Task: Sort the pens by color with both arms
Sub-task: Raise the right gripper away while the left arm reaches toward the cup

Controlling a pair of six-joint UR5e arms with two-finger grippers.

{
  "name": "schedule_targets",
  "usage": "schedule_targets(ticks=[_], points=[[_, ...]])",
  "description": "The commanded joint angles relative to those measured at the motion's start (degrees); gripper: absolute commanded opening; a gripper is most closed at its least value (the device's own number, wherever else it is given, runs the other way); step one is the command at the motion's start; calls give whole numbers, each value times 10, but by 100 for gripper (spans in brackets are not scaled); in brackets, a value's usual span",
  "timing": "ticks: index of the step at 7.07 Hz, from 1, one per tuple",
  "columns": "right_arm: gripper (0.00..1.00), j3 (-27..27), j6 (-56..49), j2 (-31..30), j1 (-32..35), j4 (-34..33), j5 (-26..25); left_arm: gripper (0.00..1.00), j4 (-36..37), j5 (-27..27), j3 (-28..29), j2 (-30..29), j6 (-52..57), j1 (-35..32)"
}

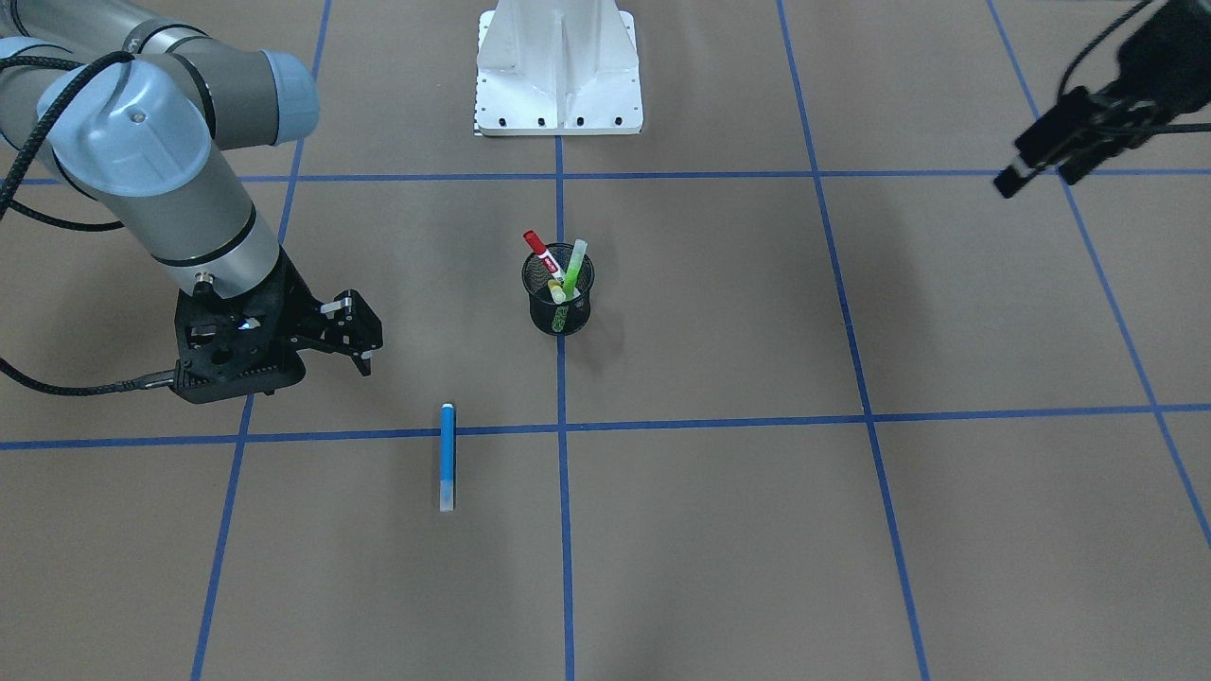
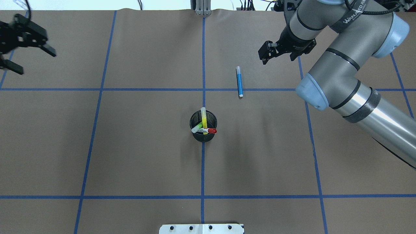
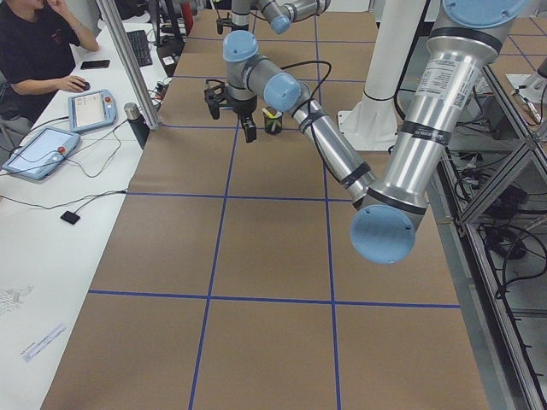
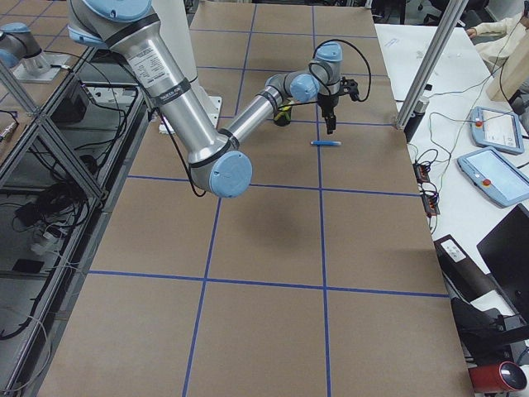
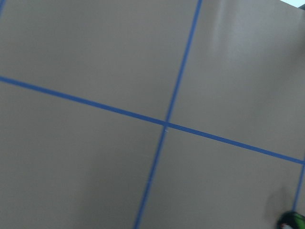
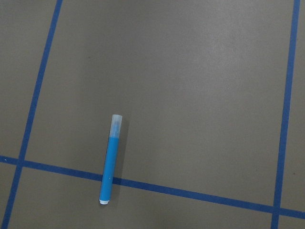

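Centrally, the black mesh cup (image 1: 558, 320) is standing upright on the table (image 1: 851, 567), right on a blue tape line (image 1: 564, 530). Three pens are leaning inside it: the red-capped white pen (image 1: 541, 253), the lime green pen (image 1: 574, 265) and the yellow pen (image 1: 556, 291). The blue pen (image 1: 447, 457) is lying flat on the table, apart from the cup on the robot's right side, and it is crossing another tape line near one end. The right pincer (image 1: 364, 336) is hovering near this pen without touching it; its fingers are standing parted and are gripping nothing. The right wrist-mounted view is looking down on the blue pen (image 6: 110, 159). The left pincer (image 2: 37, 62) is hanging well apart from the cup over the left part of the table, its fingers spreading wide and holding nothing.
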Motion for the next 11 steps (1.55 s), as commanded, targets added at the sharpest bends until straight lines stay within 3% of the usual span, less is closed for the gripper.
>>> schedule_targets(ticks=[1,3,6,8,11], points=[[99,0,0,-2,2,0,7,99,17,53,9,-81,-169,108],[99,0,0,-1,2,0,8,99,71,55,76,-176,-172,123],[99,-1,0,1,1,0,8,99,76,70,289,-332,-150,151],[99,-1,0,1,1,0,8,99,75,72,347,-365,-150,186],[99,-1,0,2,-1,1,7,99,71,89,385,-369,-151,256]])
